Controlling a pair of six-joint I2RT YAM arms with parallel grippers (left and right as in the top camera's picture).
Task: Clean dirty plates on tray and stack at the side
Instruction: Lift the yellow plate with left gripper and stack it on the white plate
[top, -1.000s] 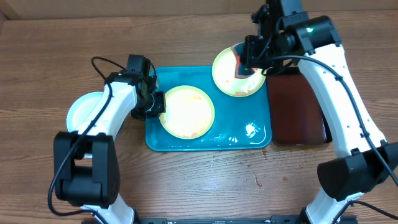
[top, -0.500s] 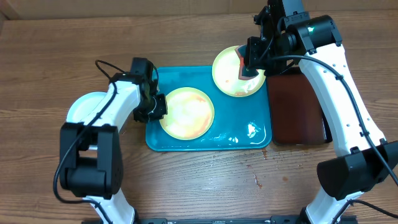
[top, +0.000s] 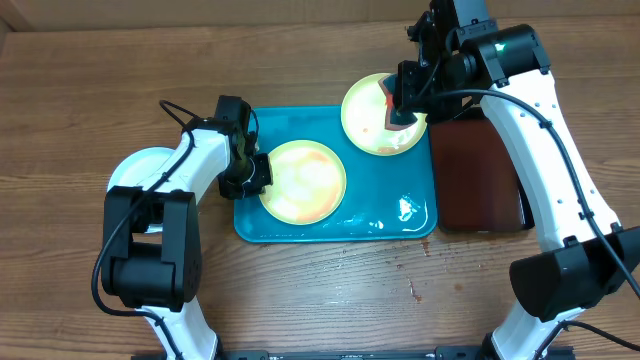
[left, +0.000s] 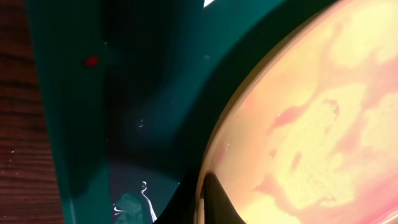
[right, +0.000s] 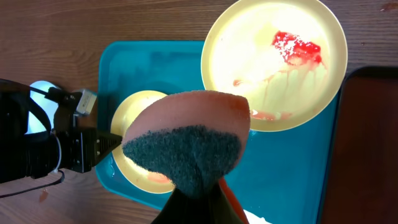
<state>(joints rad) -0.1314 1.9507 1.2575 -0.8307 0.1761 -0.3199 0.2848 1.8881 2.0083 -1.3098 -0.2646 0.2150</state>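
A pale yellow-green plate (top: 303, 180) smeared with thin reddish sauce lies on the teal tray (top: 400, 215). My left gripper (top: 255, 172) is shut on this plate's left rim, and one dark fingertip (left: 214, 199) lies over the rim (left: 236, 118). A second yellow-green plate (top: 372, 130) with red sauce (right: 297, 43) sits at the tray's far right corner. My right gripper (top: 400, 100) hovers above it, shut on an orange sponge (right: 186, 140) with its dark scouring face towards the camera. A light-blue-rimmed plate (top: 132, 175) rests on the table left of the tray, partly under my left arm.
A dark reddish tray (top: 480, 175) with a black rim lies right of the teal tray, under my right arm. Water glints on the teal tray's front right part (top: 405, 208). A cardboard wall runs along the table's far edge.
My left gripper has come down a little at the plate's left rim. The right gripper and sponge have barely moved.
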